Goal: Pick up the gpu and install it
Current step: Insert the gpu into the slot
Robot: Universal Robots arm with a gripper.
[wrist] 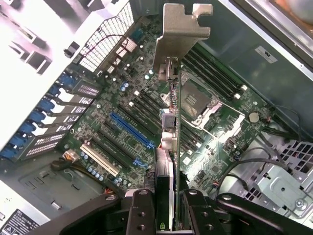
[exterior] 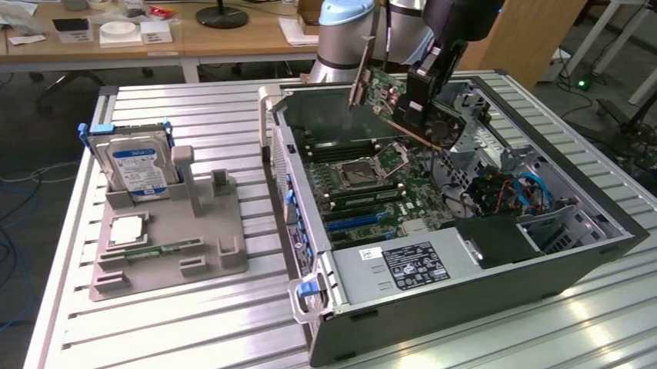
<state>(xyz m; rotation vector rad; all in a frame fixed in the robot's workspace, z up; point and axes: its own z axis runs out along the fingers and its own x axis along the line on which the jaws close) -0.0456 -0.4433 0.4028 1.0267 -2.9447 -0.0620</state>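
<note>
Above the open computer case (exterior: pixel 462 315), the gripper (wrist: pixel 168 208) pinches the gpu (exterior: pixel 380 88) near the middle, its two fingers (wrist: pixel 141 210) pressed against the card's opposite faces. In the wrist view we look along the card's edge toward its silvery end bracket (wrist: pixel 183 34), with the motherboard (wrist: pixel 127 112) beneath. The gpu hangs clear of the board, tilted in the exterior view, and appears to touch nothing but the fingers.

We judge the step in hand to be carrying the card over the board toward a slot. Done well, this would mean:
- bringing the card upright;
- keeping its lower edge parallel to the long blue slot (wrist: pixel 131 129);
- keeping the bracket toward the case's rear wall, so that connector and bracket reach their places together.

The CPU socket (wrist: pixel 198 100) and loose cables (wrist: pixel 252 161) lie close under the card, and we think a tilted edge could catch them. Though the grip sits near the middle, we also expect the card to pivot if pushed off its axis.

The case lies on its side on a slatted aluminium table (exterior: pixel 185 330). At the exterior view's left, apart from the case, a grey fixture (exterior: pixel 169 265) holds a hard drive (exterior: pixel 138 169) upright and a memory stick (exterior: pixel 156 249) lying flat. Beyond the table stand wooden desks (exterior: pixel 205 46) bearing small items.
</note>
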